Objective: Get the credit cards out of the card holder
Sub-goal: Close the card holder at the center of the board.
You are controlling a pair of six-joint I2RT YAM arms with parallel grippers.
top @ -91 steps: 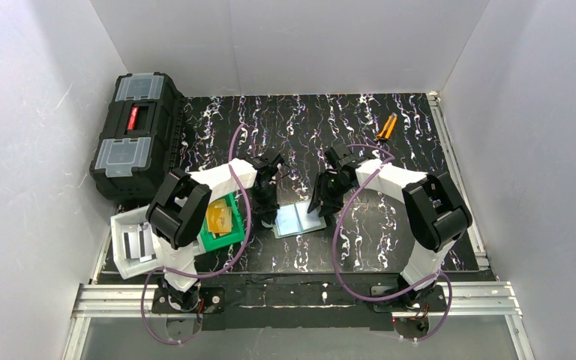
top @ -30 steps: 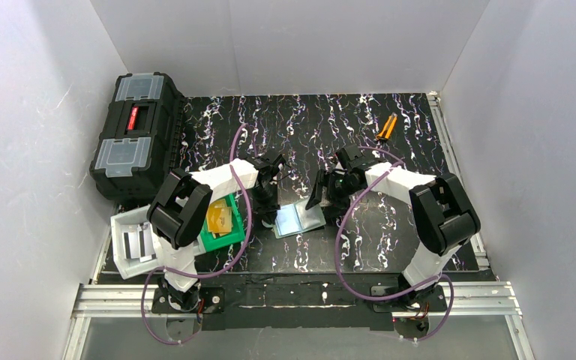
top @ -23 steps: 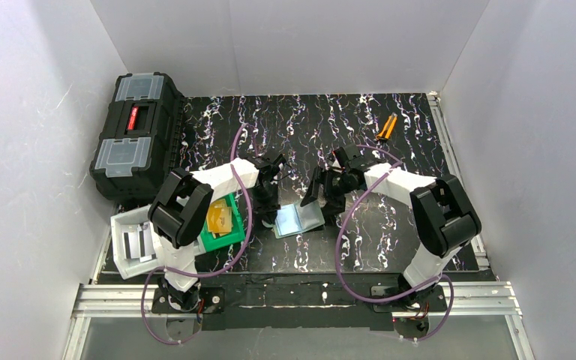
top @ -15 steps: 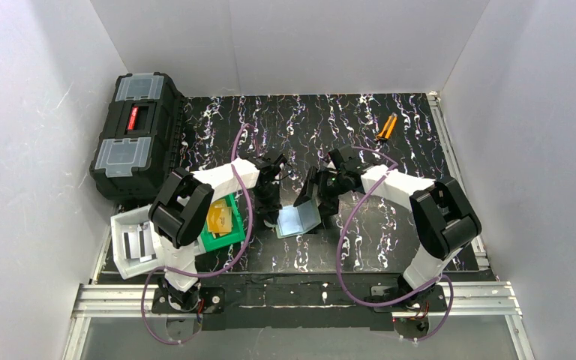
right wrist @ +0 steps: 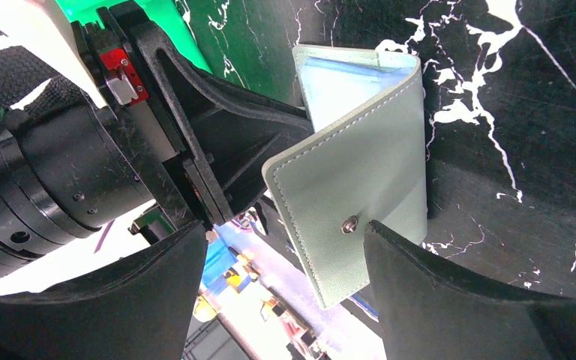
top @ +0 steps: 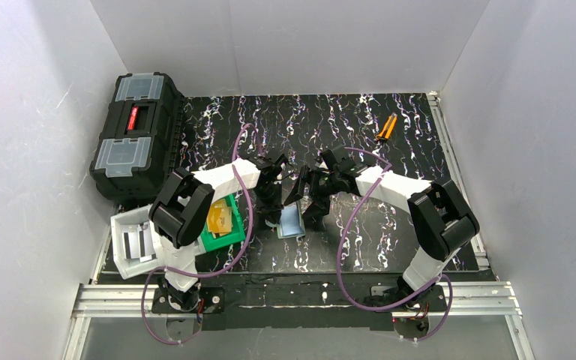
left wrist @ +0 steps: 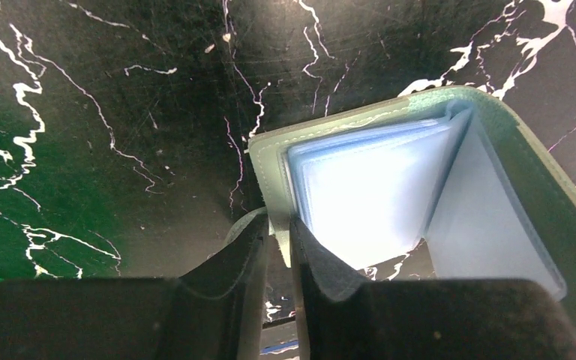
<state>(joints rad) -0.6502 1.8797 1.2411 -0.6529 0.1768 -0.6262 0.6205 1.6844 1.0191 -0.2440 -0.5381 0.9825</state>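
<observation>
1 card holder | credit cards: at least 1 | 1 green bin | 1 white bin | 1 black toolbox | 1 orange-handled tool

Showing matt, stitched grey-green leather-like skin and a shiny metal snap on the card holder, glossy pale-blue plastic pockets inside it, a scuffed glossy black marbled table beneath, matt black plastic toolbox at ten o'clock.

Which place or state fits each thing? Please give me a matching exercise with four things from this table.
1. grey-green bifold card holder
2. gold-tan plastic credit cards
3. black plastic toolbox
4. orange-handled tool

a. far right side
b. half folded, mid-table
c. far left corner
d. inside the bright green plastic bin

Pairs: 1-b, 2-d, 3-c, 4-a
</observation>
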